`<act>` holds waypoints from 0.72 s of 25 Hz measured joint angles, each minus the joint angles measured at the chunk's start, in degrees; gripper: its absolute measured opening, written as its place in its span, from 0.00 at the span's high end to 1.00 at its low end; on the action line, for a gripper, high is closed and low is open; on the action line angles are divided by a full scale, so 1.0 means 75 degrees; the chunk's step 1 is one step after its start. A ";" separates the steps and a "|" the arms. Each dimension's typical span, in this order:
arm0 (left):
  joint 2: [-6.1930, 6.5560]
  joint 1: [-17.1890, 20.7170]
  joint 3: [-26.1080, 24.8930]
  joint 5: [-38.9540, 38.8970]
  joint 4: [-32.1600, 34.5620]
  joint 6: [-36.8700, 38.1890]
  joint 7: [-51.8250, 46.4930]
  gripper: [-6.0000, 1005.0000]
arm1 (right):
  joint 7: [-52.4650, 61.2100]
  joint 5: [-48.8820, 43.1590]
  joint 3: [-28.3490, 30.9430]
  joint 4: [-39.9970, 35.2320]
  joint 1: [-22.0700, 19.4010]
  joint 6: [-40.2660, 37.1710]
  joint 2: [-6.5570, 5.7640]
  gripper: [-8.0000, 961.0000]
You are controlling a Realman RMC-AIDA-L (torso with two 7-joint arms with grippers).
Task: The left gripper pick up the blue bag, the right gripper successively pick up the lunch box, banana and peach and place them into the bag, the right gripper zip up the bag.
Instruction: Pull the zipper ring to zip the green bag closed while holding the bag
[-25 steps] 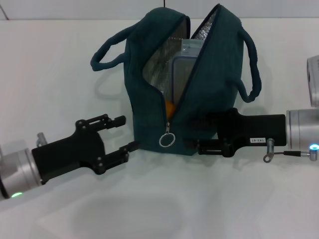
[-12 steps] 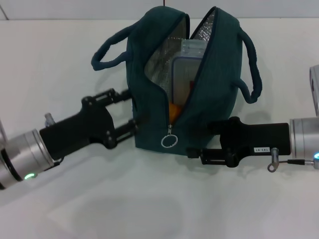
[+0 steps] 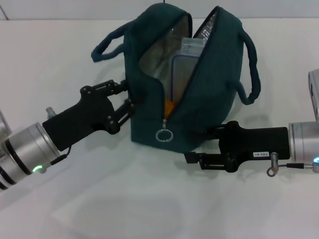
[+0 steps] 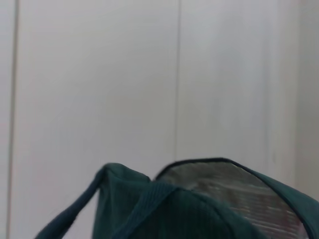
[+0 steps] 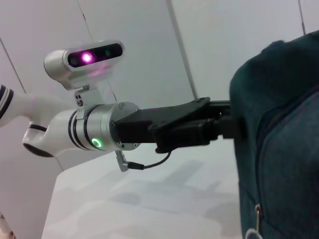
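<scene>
Upright, the blue bag (image 3: 199, 99) leans rightward, left tool (image 3: 130, 99) closing on its side.

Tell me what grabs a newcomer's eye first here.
The blue bag stands at the centre of the white table, unzipped, with the lunch box upright inside its foil lining. The left gripper presses against the bag's left side, while the right gripper sits low beside its zipper ring.

We can find only one piece of writing: a small white label (image 3: 262, 155) on the side of the black right gripper (image 3: 192, 158), seen in the head view. Its dark characters are too small for us to read. Nothing else carries text, brand or number.
</scene>
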 joint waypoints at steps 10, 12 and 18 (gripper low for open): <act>-0.0023 -0.0120 0.0216 -0.0814 -0.0467 0.0063 0.0415 0.75 | -0.0148 0.0113 0.0044 -0.0030 -0.0001 0.0016 0.0023 0.44; -0.0010 -0.0175 0.0442 -0.0800 -0.0473 0.0066 0.0483 0.81 | -0.0185 0.0203 0.0032 -0.0028 0.0000 0.0016 0.0024 0.44; -0.0023 -0.0203 0.1052 -0.0826 -0.0467 0.0223 0.1073 0.91 | -0.0223 0.0408 0.0040 0.0034 -0.0011 0.0083 0.0025 0.44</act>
